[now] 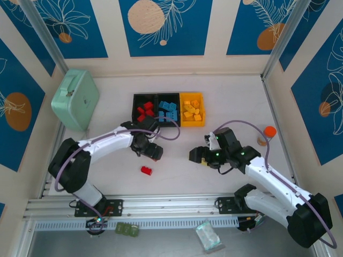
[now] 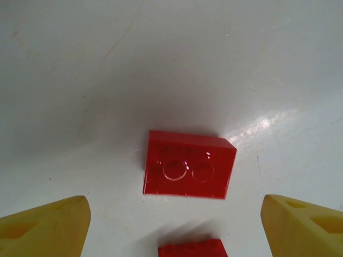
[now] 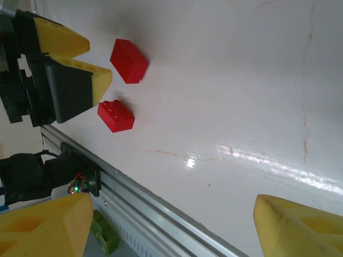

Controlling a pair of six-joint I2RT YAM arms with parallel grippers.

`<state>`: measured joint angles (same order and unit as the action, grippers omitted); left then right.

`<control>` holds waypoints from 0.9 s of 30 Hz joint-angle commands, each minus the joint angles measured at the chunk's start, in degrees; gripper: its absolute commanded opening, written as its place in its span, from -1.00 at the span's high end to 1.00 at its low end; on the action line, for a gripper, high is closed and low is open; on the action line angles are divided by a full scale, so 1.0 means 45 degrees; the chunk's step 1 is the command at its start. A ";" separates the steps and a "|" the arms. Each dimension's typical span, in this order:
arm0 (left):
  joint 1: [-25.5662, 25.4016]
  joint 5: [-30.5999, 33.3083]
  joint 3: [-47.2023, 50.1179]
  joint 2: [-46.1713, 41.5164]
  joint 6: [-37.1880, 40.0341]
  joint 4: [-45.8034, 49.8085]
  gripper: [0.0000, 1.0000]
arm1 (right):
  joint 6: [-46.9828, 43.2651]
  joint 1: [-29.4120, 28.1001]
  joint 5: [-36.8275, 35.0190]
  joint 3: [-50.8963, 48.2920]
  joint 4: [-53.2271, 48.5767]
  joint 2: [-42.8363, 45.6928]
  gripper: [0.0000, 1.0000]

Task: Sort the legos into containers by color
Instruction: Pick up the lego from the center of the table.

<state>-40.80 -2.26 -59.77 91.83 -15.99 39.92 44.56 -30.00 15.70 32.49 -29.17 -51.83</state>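
Two left fingers (image 2: 48,225) stand spread wide, gripping nothing, low over the surface (image 2: 161,64). Just ahead of them a red lego (image 2: 188,165) lies flat, its long axis running across the gap from finger to finger. A second red lego (image 1: 146,171) lies closer to the surface's near edge, studs up. The right fingers (image 3: 300,227) are also wide apart and empty, right of centre. The containers (image 1: 146,96) sit toward the far edge, holding red, blue and yellow legos.

Two red legos (image 3: 128,60) beside left gripper (image 3: 99,63)
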 commanded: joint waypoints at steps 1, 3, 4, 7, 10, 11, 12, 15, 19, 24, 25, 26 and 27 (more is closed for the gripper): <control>-0.0082 0.0158 -0.0367 0.0578 0.0392 -0.0134 -0.65 | 0.0370 -0.0013 0.0270 -0.0378 -0.0224 0.0284 -0.58; -0.0092 0.0157 -0.0416 0.0883 0.0399 -0.0299 -0.64 | 0.0372 -0.0013 0.0242 -0.0431 -0.0246 0.0346 -0.57; -0.0094 0.0077 -0.0457 0.1055 0.0408 -0.0402 -0.62 | 0.0396 -0.0015 0.0195 -0.0476 -0.0229 0.0374 -0.57; -0.0124 -0.0149 -0.0612 0.1512 0.0374 -0.0565 -0.56 | 0.0397 0.0057 0.0172 -0.0518 -0.0192 0.0298 -0.57; -0.0134 -0.0233 -0.0673 0.1812 0.0300 -0.0702 -0.46 | 0.0411 0.0103 0.0145 -0.0516 -0.0103 0.0261 -0.57; -0.0151 -0.0261 -0.0681 0.1858 0.0283 -0.0744 -0.42 | 0.0411 0.0119 0.0148 -0.0530 -0.0070 0.0250 -0.57; -0.0170 -0.0310 -0.0683 0.1911 0.0266 -0.0766 -0.37 | 0.0411 0.0152 0.0153 -0.0549 -0.0040 0.0239 -0.57; -0.0207 -0.0373 -0.0696 0.1953 0.0234 -0.0766 -0.16 | 0.0430 0.0231 0.0182 -0.0637 0.0029 0.0142 -0.57; -0.0234 -0.0373 -0.0681 0.1824 0.0167 -0.0689 0.04 | 0.0438 0.0286 0.0250 -0.0709 0.0133 0.0075 -0.57; -0.0251 -0.0250 -0.0664 0.1245 -0.0089 -0.0377 0.07 | 0.0431 0.0315 0.0277 -0.0679 0.0196 0.0059 -0.56; -0.0251 -0.0197 -0.0661 0.1093 -0.0118 -0.0308 0.07 | 0.0460 0.0313 0.0280 -0.0686 0.0204 0.0070 -0.56; -0.0248 -0.0104 -0.0680 0.0911 -0.0166 -0.0227 0.07 | 0.0447 0.0308 0.0289 -0.0706 0.0231 0.0059 -0.56; -0.0233 0.0017 -0.0701 0.0719 -0.0221 -0.0155 0.07 | 0.0449 0.0304 0.0298 -0.0686 0.0267 0.0037 -0.56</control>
<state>-41.17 -2.92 -61.89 98.72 -15.86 37.06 46.09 -28.82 15.68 29.98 -28.16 -51.59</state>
